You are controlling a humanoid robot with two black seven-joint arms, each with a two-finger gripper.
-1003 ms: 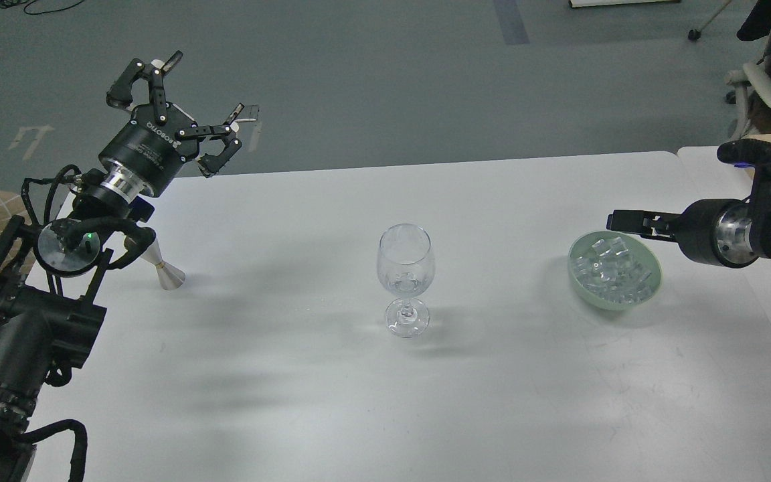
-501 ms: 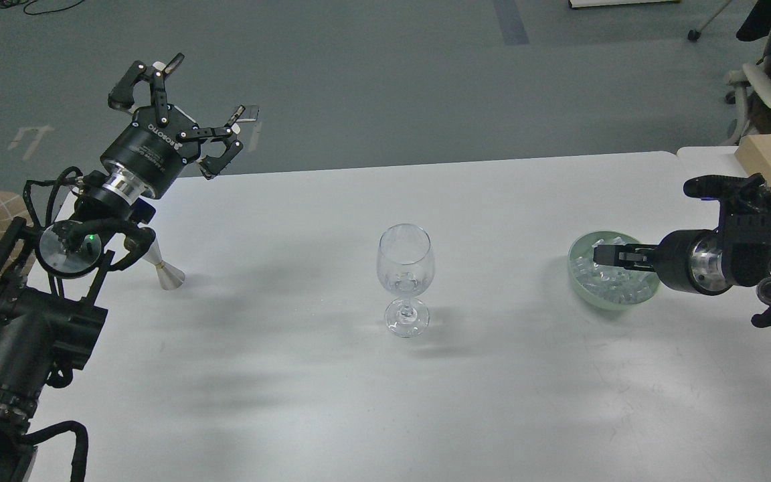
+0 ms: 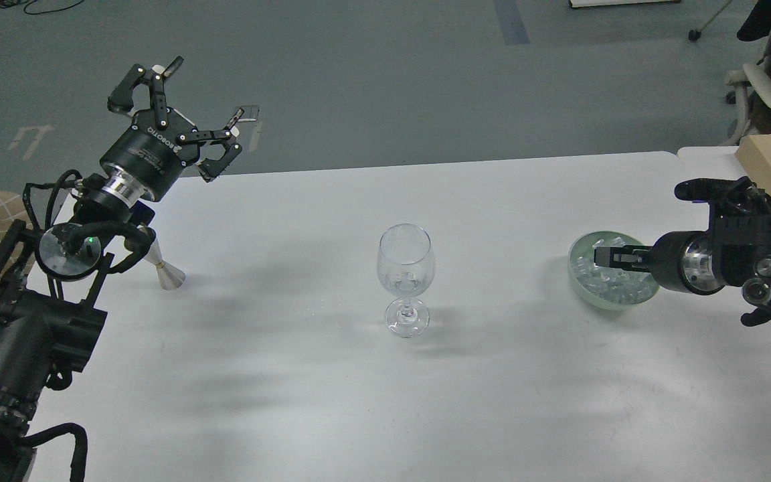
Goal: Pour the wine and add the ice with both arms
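Ice [image 3: 610, 281] sits in green bowl [image 3: 576, 278], worktop [image 3: 292, 375] rt side. Rt gripper [image 3: 601, 257] reaches into bowl, finger state can't tell. Lt gripper [image 3: 188, 100] raised, fingers [image 3: 158, 94] wide, empty.

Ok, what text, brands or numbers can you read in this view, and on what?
"ROBOTIQ": white letters on the body of the left gripper, seen at a slant.
Right gripper: no lettering shows.
Floor marks behind the table: white shapes, not readable as text.
Nothing else carries text.

Both arms [image 3: 17, 335] are black, with silver joint discs; the left one has looped black cables and white ROBOTIQ lettering.
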